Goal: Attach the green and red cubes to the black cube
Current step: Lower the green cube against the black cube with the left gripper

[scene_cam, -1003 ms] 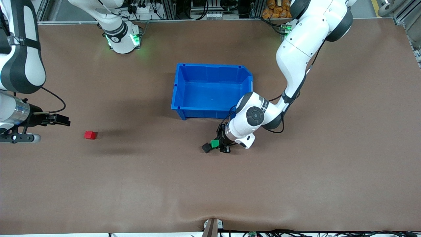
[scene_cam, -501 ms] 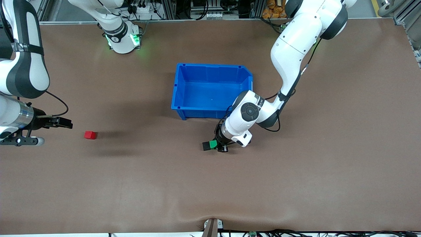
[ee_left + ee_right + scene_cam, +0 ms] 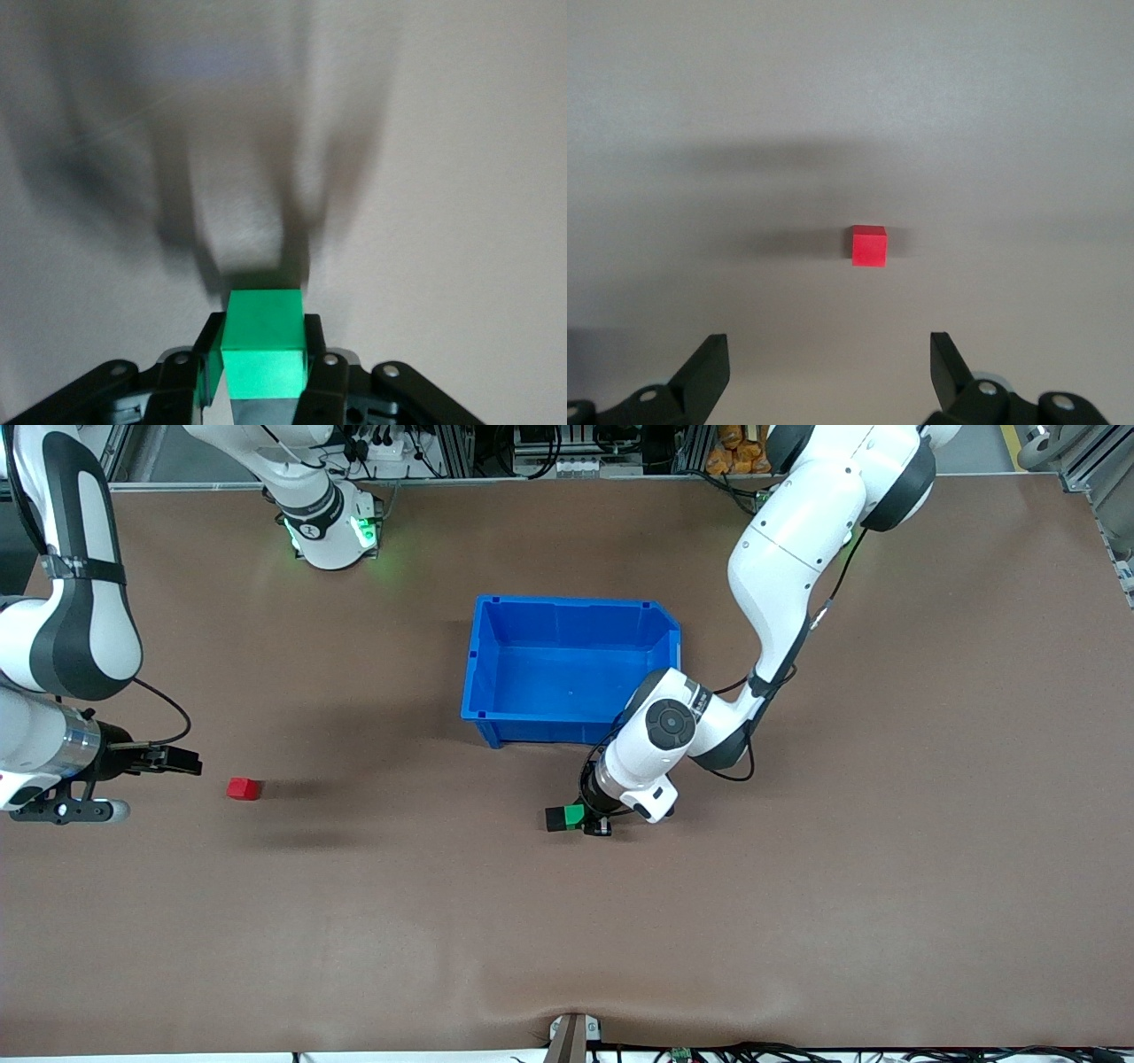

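While the left end effector (image 3: 592, 820) still pinches the green cube (image 3: 575, 814), now flush against the black cube (image 3: 556, 818), the spread right end effector (image 3: 182, 761) has moved closer to the red cube (image 3: 243, 788).

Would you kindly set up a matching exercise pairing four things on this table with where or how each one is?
Things:
1. green cube
2. red cube
3. black cube
4. right tool

States:
A. alone on the table, toward the right arm's end
B. open, empty
C. clamped in the left tool
D. pressed against the green cube

Pairs: 1-C, 2-A, 3-D, 4-B
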Controlling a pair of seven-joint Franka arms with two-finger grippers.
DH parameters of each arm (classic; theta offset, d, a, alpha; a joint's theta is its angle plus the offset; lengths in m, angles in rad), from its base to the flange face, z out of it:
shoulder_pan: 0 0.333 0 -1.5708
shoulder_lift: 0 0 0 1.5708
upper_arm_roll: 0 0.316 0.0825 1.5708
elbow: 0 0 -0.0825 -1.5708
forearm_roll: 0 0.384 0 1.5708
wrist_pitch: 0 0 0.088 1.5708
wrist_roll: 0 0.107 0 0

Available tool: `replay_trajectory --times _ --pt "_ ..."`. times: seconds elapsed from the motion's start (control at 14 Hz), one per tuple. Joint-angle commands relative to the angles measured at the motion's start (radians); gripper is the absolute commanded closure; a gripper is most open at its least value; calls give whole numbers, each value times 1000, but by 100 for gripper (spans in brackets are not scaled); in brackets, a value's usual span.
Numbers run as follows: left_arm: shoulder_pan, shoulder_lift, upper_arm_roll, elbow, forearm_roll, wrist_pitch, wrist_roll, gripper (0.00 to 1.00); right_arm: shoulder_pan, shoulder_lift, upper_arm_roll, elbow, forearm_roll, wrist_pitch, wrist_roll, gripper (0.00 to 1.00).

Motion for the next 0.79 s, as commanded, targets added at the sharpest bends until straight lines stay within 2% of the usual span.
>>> replay_trajectory --times 0.0,0.21,0.29,0.36,0.43,0.5,0.57,0.72 --pt "1 14 23 6 33 2 82 92 -17 11 11 -5 11 21 -14 0" --pt "10 14 22 35 30 -61 151 90 -18 31 11 -5 11 37 -14 0" --pt "13 14 20 37 30 -73 162 87 -20 40 11 -5 11 44 -14 0" --pt "16 12 19 37 30 -84 186 76 -20 46 10 -5 11 50 -14 0" --pt "24 9 16 41 27 -101 214 56 -20 51 10 -5 11 53 -14 0" --pt "33 7 8 49 27 -115 231 31 -20 54 11 -5 11 55 -14 0" --pt "36 6 7 54 27 -124 242 0 -20 57 10 -5 10 55 -15 0" --pt "39 -5 6 54 24 -130 268 0 -20 60 10 -5 10 64 -15 0"
